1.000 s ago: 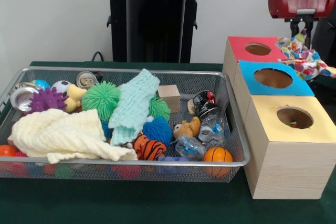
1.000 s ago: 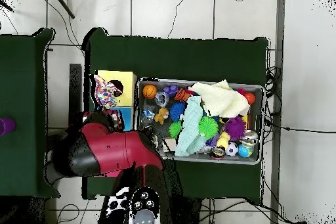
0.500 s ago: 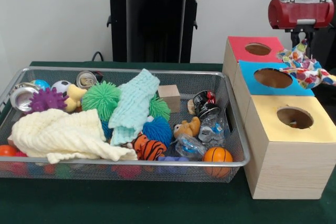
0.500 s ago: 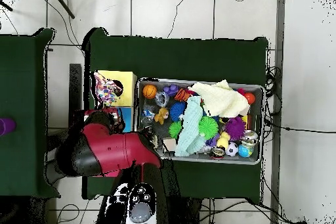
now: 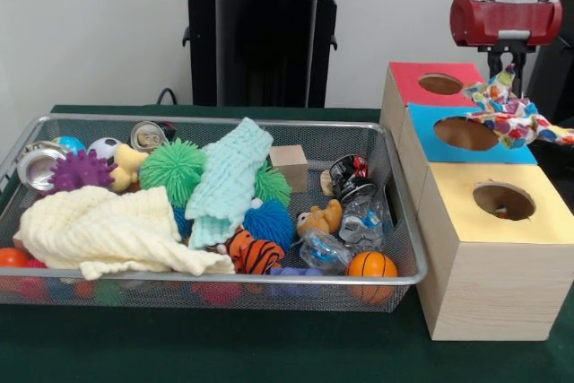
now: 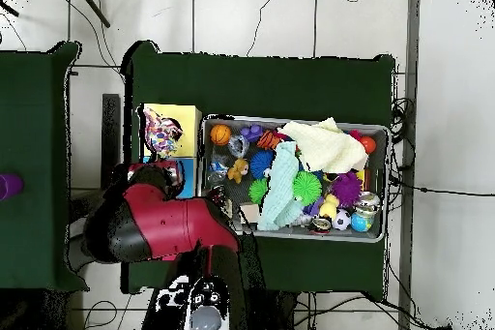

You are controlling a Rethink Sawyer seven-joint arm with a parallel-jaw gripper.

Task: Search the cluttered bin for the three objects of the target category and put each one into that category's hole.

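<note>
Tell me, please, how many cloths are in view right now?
3: a cream cloth at the bin's front left, a mint cloth draped mid-bin, and a patterned cloth hanging from the end effector over the yellow box. Clutter may hide others.

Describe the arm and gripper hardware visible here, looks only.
Front view: a glossy red rounded wrist housing with a black cylindrical section above it and a dark, slim gripper below. Overhead view: bulky red arm shell with black joint sections. No markings legible.

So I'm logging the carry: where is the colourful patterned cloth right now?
In the front view the patterned cloth hangs from the claw at upper right, over the right edge of the yellow-topped box, in front of the red-topped box.
</note>
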